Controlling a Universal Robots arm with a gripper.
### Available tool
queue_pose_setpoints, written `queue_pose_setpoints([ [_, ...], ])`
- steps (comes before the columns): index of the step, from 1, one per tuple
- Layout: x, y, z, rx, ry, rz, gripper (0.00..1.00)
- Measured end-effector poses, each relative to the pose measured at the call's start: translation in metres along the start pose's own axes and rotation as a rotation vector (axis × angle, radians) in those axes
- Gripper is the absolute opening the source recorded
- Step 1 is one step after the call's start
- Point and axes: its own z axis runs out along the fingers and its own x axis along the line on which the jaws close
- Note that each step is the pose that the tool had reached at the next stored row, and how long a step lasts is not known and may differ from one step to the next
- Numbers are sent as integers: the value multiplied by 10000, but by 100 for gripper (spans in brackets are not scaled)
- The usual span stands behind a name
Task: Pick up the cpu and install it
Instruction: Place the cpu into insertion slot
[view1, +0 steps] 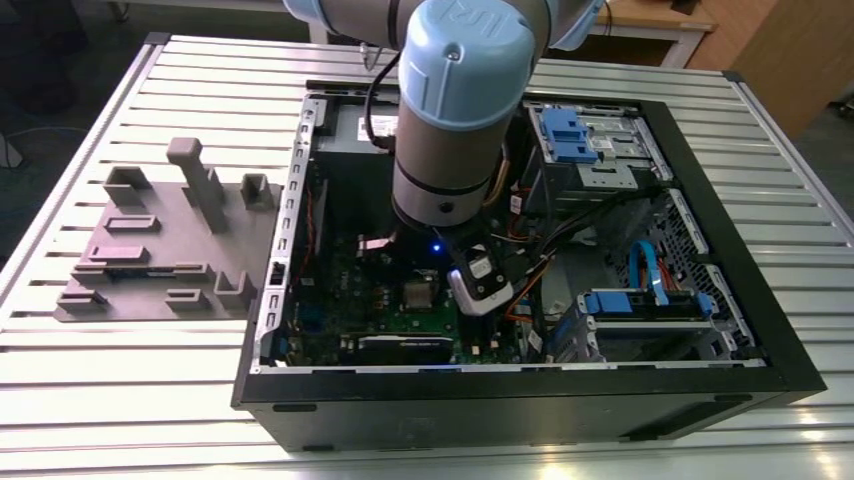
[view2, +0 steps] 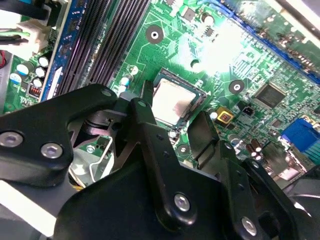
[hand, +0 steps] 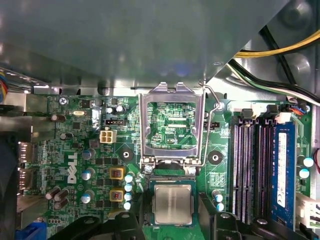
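Right now the blue-and-grey jointed robot arm (view1: 454, 110) reaches down into the open black metal computer case (view1: 747, 330), which lies on its side on the ribbed aluminium table (view1: 160, 400). In the exterior view a grey plastic fixture plate with upright blocks (view1: 147, 270) sits on the table at nine o'clock of the case. Inside the case, a blue plastic drive cage (view1: 567, 125) is at about one o'clock.

The small flat square cpu with a pale silvery metal top (hand: 172, 204) lies level in the dark socket on the green circuit board (hand: 75, 140). The rectangular metal socket frame (hand: 145, 125) is swung up and open just beside it. In the exterior view the chip is at roughly half past six of the arm's tool head.

The black two-fingered gripper (hand: 170, 220) hangs directly over the socket. Its jaws are spread wide, wider than the chip, and hold nothing. In the first wrist view one of the fingers (hand: 212, 222) is on each side of the chip, with dark socket edge showing between finger and chip. Long dark memory slots (hand: 245, 170) run alongside the socket.
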Motion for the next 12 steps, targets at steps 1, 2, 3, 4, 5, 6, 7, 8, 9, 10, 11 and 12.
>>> queue_pose_setpoints([
  [1, -4, 0, 7, -1, 1, 0, 55],
  [2, -7, -1, 17, -4, 1, 0, 55],
  [3, -7, -1, 26, -7, 1, 1, 55],
  [4, -8, -2, 35, -13, 1, 1, 55],
  [5, -8, -2, 45, -17, 0, 0, 55],
  [6, -9, -2, 57, -35, 2, -1, 55],
  [7, -9, -3, 56, -34, 1, -1, 47],
  [8, -8, -3, 57, -37, 2, -3, 47],
  [9, -8, -3, 57, -38, 1, -4, 45],
  [10, -7, -3, 57, -38, 1, -3, 45],
  [11, -6, -2, 57, -39, 0, -1, 45],
  [12, -6, -2, 56, -40, 0, -2, 45],
])
